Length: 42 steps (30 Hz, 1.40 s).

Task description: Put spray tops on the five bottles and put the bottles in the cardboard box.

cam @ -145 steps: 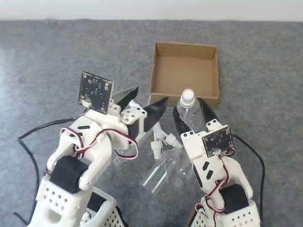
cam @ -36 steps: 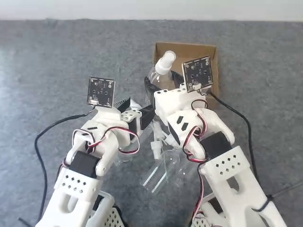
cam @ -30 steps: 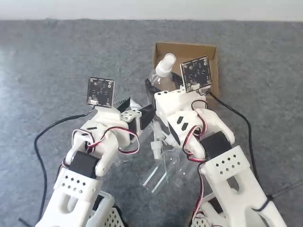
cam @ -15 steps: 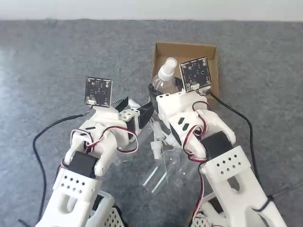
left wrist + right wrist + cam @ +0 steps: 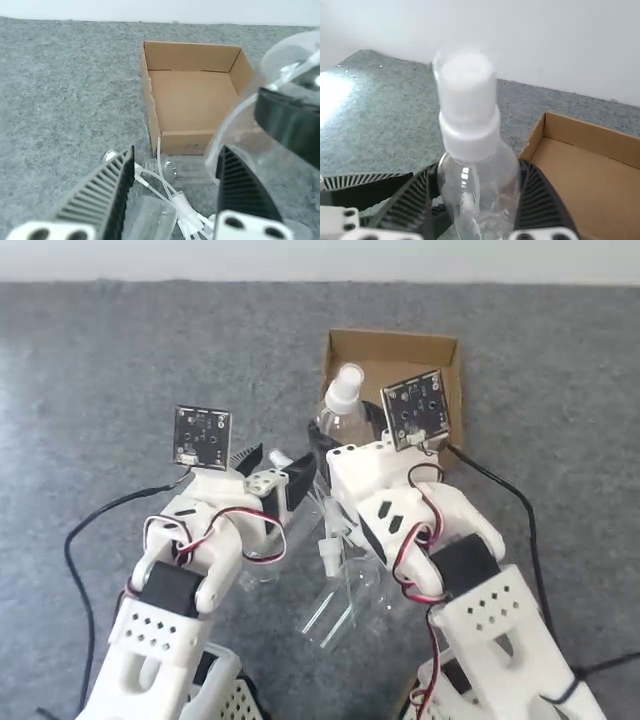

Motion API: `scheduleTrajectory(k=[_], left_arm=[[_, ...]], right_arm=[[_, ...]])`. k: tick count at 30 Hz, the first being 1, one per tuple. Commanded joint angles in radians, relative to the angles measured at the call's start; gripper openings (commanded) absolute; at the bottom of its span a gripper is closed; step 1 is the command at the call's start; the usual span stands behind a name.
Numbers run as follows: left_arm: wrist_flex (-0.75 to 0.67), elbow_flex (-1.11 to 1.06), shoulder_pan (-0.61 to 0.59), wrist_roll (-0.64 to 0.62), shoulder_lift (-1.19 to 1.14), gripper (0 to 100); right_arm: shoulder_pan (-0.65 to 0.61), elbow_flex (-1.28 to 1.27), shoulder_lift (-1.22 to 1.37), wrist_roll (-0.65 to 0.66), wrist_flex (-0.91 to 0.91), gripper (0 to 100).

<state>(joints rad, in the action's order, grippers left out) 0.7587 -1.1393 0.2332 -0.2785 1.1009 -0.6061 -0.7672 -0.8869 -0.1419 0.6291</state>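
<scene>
The right gripper (image 5: 475, 202) is clamped on a clear bottle (image 5: 343, 412), its black fingers (image 5: 407, 202) pressed against both sides of the body. The bottle stands roughly upright with a white spray top (image 5: 467, 100) on its neck. In the high view it is held off the table (image 5: 120, 370) at the near left corner of the box (image 5: 400, 375), the top overlapping the box's left wall.

The left gripper (image 5: 177, 155) sits to the left of the bottle and nearer than the box, with its fingers (image 5: 107, 187) apart and nothing between them. Under it and just to its right, loose parts lie on the grey table: a clear bottle (image 5: 352, 592) on its side and white spray tops (image 5: 330, 552) with thin tubes (image 5: 170, 192). The box is open, with bare cardboard inside.
</scene>
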Motion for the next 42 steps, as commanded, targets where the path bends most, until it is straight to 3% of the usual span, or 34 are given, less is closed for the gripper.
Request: scheduleTrajectory(k=[1,32,42], left_arm=[[-0.035,0.010,0.032,0.017,0.003,26],[0.184,0.163,0.032,0.012,0.009,26],[0.176,0.007,0.124,0.015,0.368,26]], right_arm=[[-0.073,0.074,-0.061,0.008,-0.051,1.2],[0.088,0.072,0.147,0.006,-0.220,1.1],[0.087,0.072,0.143,-0.002,-0.220,1.1]])
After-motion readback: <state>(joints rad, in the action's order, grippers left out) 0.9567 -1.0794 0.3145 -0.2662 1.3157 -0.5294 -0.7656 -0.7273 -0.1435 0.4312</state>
